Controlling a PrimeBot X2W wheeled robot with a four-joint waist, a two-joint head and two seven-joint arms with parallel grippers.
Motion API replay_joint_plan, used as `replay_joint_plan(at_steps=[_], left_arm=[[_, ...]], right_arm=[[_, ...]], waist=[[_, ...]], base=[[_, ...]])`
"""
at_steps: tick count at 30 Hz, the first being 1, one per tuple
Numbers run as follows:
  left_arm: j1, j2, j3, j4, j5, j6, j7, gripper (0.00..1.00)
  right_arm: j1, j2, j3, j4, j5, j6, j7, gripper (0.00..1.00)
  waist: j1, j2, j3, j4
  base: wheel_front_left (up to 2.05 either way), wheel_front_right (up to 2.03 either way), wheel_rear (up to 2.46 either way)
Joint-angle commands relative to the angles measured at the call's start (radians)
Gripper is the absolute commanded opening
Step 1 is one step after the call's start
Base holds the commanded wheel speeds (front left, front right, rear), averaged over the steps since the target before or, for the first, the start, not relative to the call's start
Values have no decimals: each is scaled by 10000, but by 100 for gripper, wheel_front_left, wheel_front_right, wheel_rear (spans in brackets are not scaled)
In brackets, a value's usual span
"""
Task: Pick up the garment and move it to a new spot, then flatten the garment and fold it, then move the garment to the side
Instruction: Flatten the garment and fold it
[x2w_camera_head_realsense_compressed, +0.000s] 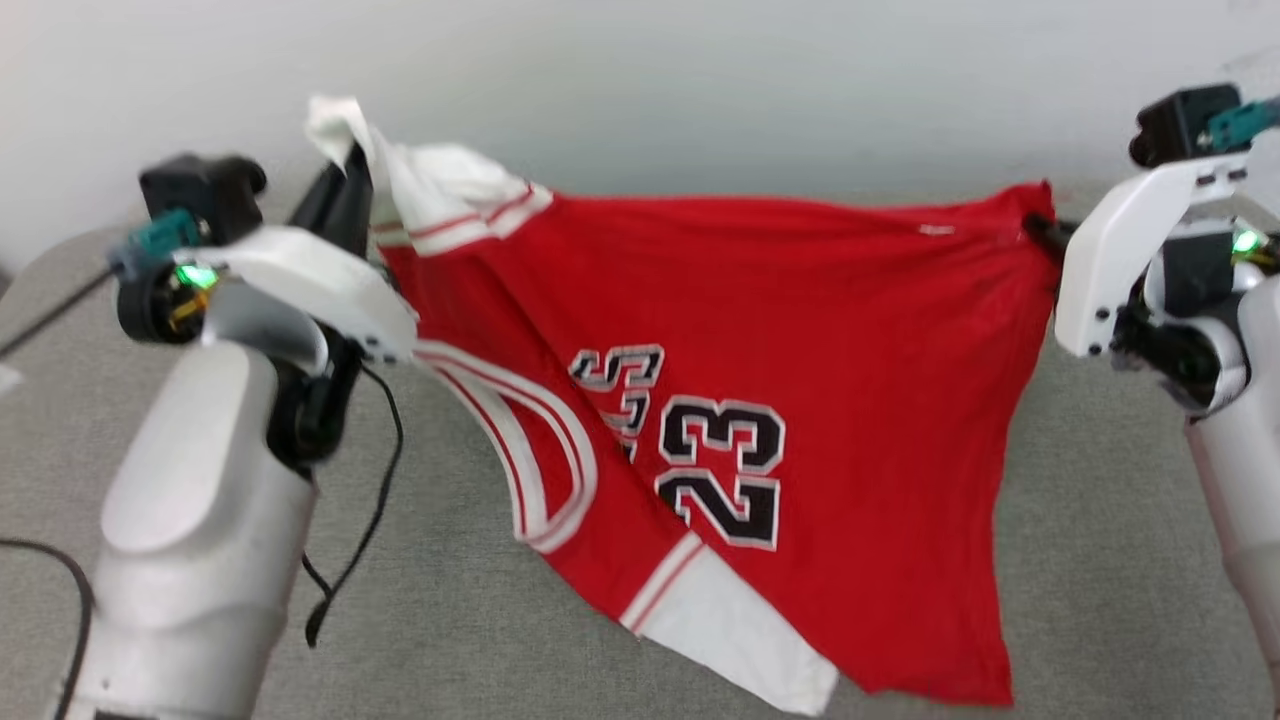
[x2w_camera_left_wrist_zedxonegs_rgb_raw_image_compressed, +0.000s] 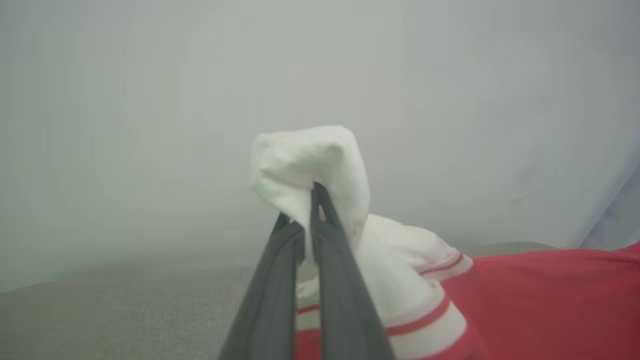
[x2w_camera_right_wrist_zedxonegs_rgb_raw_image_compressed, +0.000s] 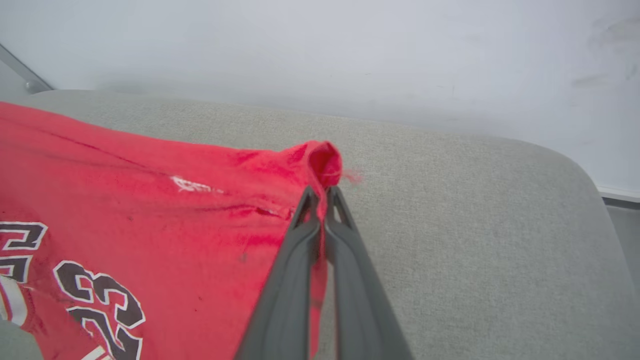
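Jersey (x2w_camera_head_realsense_compressed: 850, 320) hangs stretched between the arms above the grey fabric surface (x2w_camera_head_realsense_compressed: 1090, 570). Left gripper (x2w_camera_left_wrist_zedxonegs_rgb_raw_image_compressed: 302, 210) is clamped on its white sleeve, right gripper (x2w_camera_right_wrist_zedxonegs_rgb_raw_image_compressed: 322, 195) on a red corner. Best to lower both ends together, evenly taut, so it lands flat.

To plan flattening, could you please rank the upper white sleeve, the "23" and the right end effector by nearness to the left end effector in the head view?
1. Upper white sleeve: held by the left end effector.
2. "23": centre of the garment.
3. Right end effector: far right, gripping red corner.
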Motion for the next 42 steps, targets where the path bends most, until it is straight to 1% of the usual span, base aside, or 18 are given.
replay_joint_plan(at_steps=[1,7,12,18,23,24,28,32,33,35,38,42], left_arm=[[-649,118,27,395,78,-82,-46,0],[-2703,250,32,1434,275,-328,-389,0],[-4518,495,134,1920,484,-393,-713,0],[-6663,816,97,2227,814,-455,-971,0],[-7883,983,21,2287,961,-521,-1045,0],[-7883,983,21,2287,961,-521,-1045,0],[-8602,1128,-2,2370,1046,-558,-1098,0],[-9078,1171,-34,2618,1046,-611,-1190,0],[-9281,1224,-36,2817,1008,-613,-1196,0],[-9312,1227,-49,2936,987,-641,-1232,0],[-9437,1227,-92,3528,863,-736,-1367,0],[-9385,1163,-152,4020,746,-817,-1498,0]], right_arm=[[-455,51,-64,163,-84,-7,-121,0],[-1966,-31,-343,379,-375,-7,-569,0],[-3388,-20,-609,435,-687,-9,-1014,0],[-5063,189,-1033,637,-1225,-10,-1892,0],[-6103,297,-1118,864,-1514,-10,-2499,0],[-6103,297,-1118,864,-1514,-10,-2499,0],[-6899,272,-1092,1071,-1605,-10,-2940,0],[-7566,238,-1019,1492,-1571,-10,-3215,0],[-7833,288,-966,1708,-1503,-10,-3339,0],[-7944,321,-905,1850,-1459,-10,-3384,0],[-8254,442,-666,2487,-1244,-10,-3598,0],[-8352,578,-405,2954,-990,-10,-3775,0]], waist=[[0,0,183,-102],[0,0,974,-208],[0,0,1849,-283],[0,0,2837,-427],[0,0,3630,-481],[0,0,3630,-481],[0,0,4221,-519],[0,0,4759,-499],[0,0,5042,-510],[0,0,5147,-504],[0,0,5479,-516],[0,0,5609,-506]], base=[[0,0,0],[0,0,0],[0,0,0],[0,0,0],[0,0,0],[0,0,0],[0,0,0],[0,0,0],[0,0,0],[0,0,0],[0,0,0],[0,0,0]])
